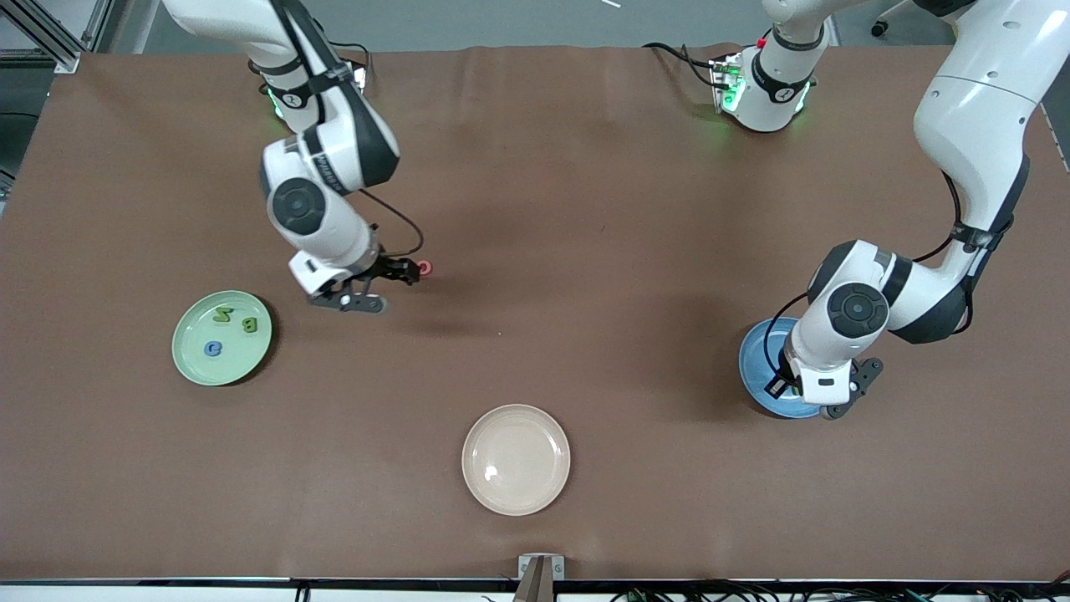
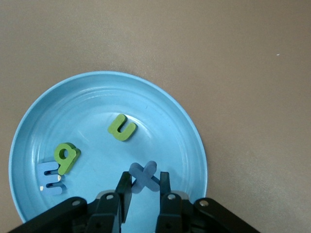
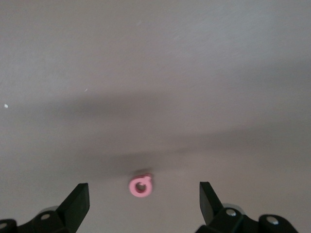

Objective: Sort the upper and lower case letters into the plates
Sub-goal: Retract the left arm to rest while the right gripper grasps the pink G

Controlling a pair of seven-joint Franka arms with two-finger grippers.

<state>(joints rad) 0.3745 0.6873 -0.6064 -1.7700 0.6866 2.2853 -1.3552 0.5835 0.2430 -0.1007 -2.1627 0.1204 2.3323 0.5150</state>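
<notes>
Blue plate, toward the left arm's end of the table, largely covered in the front view by the left gripper; the left wrist view shows it holding a green u, a green letter readable as 9 or g, a blue E partly under that letter, and a blue x. The left fingers are clenched on the x, low over the plate; contact with the plate cannot be told. Green plate, toward the right arm's end, carries 3 letters: a green Z, a green B and a blue one too small to read. The right gripper hangs, fingers released and wide, over a pink ring-shaped letter on bare table. The beige plate lies nearest the camera.
</notes>
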